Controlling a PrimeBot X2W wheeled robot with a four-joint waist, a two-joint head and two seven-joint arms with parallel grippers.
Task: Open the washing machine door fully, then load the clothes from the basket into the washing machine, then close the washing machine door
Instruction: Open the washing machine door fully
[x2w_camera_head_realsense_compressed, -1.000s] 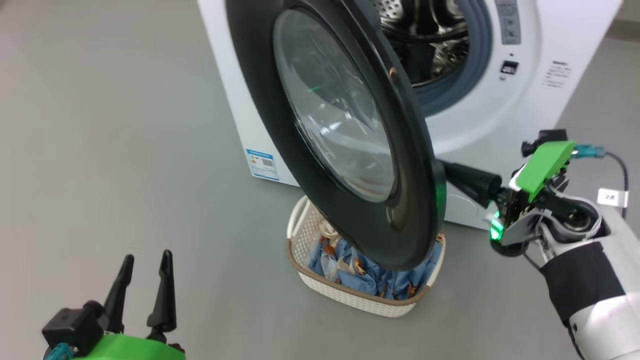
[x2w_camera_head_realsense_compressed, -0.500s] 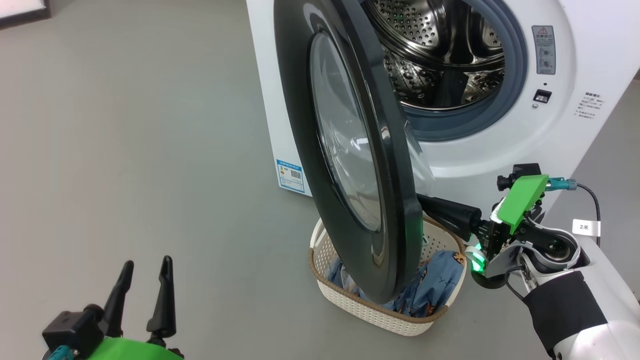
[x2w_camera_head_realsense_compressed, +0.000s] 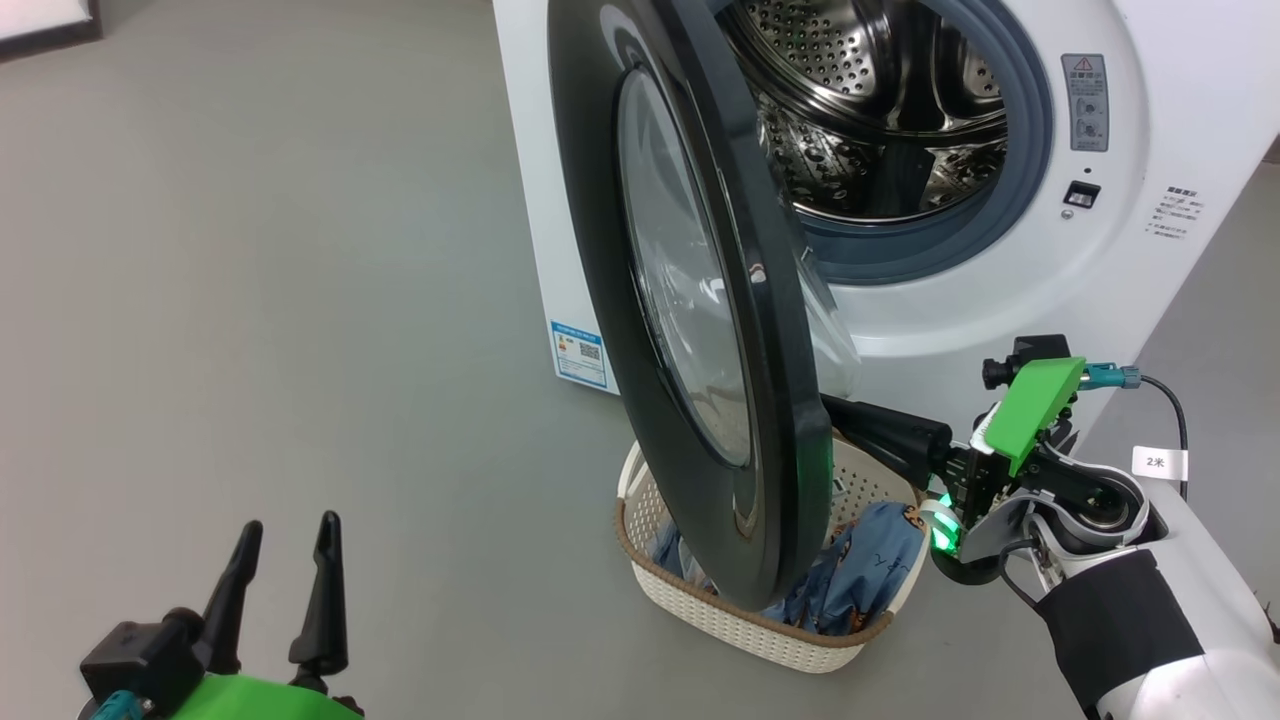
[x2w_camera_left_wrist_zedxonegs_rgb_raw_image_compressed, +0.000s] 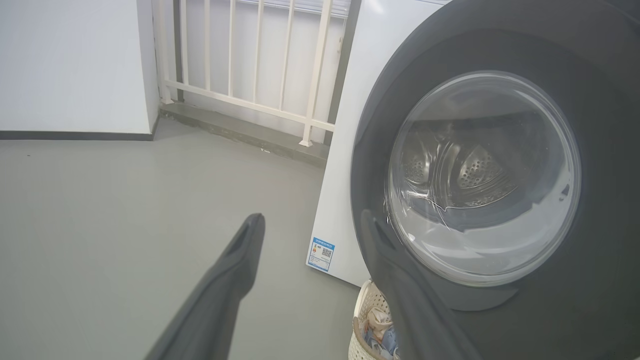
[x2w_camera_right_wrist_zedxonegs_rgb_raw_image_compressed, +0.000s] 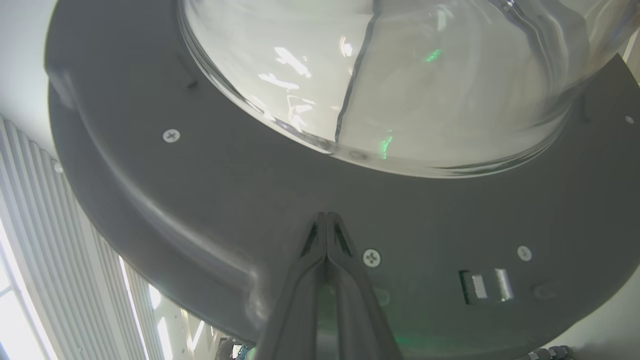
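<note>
Behind washing machine door: right tool, fingers pressed together, empty, bears on inner rim. Risk: tips slip, door swings over basket.

Glossy black all round the washing machine door, clear glass at its centre. Behind it the washing machine is plain white, with a grey-blue gasket and a shiny steel drum dotted with holes. There's a small blue label sticker. Below, the basket is cream-white and perforated, with a brown woven-look rim. The clothes are light blue with little orange-brown prints. The floor is flat grey. Black fingers and a bright green housing on the left gripper; dark grey fingers on the right gripper.
</note>
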